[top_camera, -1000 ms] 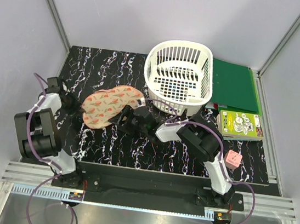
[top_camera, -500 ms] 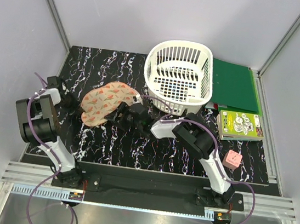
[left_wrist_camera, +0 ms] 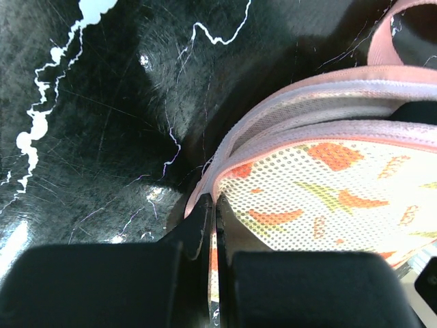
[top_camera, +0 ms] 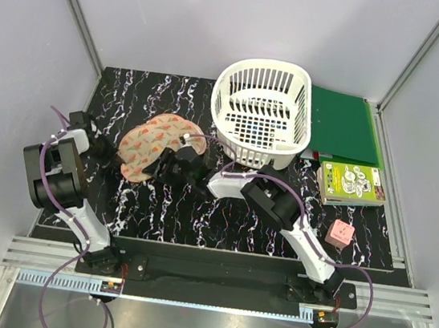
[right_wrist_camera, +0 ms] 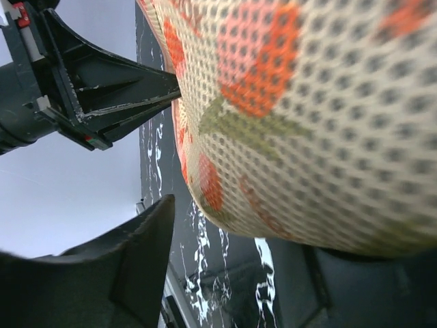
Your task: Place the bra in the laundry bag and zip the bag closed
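Observation:
The peach laundry bag (top_camera: pixel 149 145) with floral print lies left of the basket, its far edge raised. My left gripper (top_camera: pixel 112 155) is shut on the bag's left edge; the left wrist view shows the fingers (left_wrist_camera: pixel 200 222) pinching the pink trim of the bag (left_wrist_camera: pixel 328 198). My right gripper (top_camera: pixel 173 166) is at the bag's right side, jaws apart, with the mesh bag (right_wrist_camera: pixel 307 102) bulging over them. A black shape (left_wrist_camera: pixel 418 113) shows in the bag's opening; I cannot tell whether it is the bra or my right gripper. No bra shows elsewhere.
A white slotted basket (top_camera: pixel 262 113) stands just right of the bag. Behind and right of it lie a green folder (top_camera: pixel 342 123) and a booklet (top_camera: pixel 352 184). A pink die (top_camera: pixel 341 233) sits near the right arm.
My right gripper has moved left and slightly away, pushing the bag's right side left so the bag bunches up. The left arm's elbow moved slightly forward; its gripper kept its hold.

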Controlling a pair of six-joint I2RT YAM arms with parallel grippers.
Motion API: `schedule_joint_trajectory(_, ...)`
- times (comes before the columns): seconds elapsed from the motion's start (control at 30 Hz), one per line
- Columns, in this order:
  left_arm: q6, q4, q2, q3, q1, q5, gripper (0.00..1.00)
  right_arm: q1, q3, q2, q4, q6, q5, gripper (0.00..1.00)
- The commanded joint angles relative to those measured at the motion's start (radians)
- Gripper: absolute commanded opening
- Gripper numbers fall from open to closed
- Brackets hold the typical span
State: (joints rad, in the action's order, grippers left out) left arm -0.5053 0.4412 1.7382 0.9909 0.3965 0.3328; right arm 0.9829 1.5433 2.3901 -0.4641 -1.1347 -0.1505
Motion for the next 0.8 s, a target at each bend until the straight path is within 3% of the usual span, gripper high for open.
schedule_joint_trajectory(0.0,0.024,-0.012,-0.019,0.0,0.002,-0.023,0.0,0.011,0.101,0.073,0.068,0.075,0.006,0.59)
schedule_joint_trajectory(0.17,0.033,-0.009,-0.017,0.008,0.002,-0.018,0.01,0.01,0.136,0.087,0.071,0.072,0.006,0.46)
schedule_joint_trajectory(0.27,0.039,-0.006,-0.074,-0.009,0.004,-0.031,0.2,0.01,0.187,0.086,0.096,0.069,-0.001,0.36)
schedule_joint_trajectory(0.3,0.037,-0.007,-0.106,-0.021,0.004,-0.046,0.37,0.008,0.202,0.087,0.108,0.072,-0.006,0.26)
schedule_joint_trajectory(0.33,0.028,-0.018,-0.164,-0.035,0.005,-0.049,0.45,0.007,0.222,0.093,0.125,0.069,-0.027,0.21)
schedule_joint_trajectory(0.43,0.014,-0.029,-0.299,-0.106,0.004,-0.037,0.62,-0.006,0.247,0.09,0.153,0.033,-0.041,0.14)
schedule_joint_trajectory(0.6,0.017,-0.029,-0.501,-0.192,-0.01,-0.021,0.6,-0.03,0.291,0.077,0.231,0.029,-0.057,0.07)
schedule_joint_trajectory(0.77,0.001,-0.071,-0.611,-0.297,-0.114,-0.026,0.28,-0.059,0.365,0.078,0.343,0.041,-0.057,0.04)
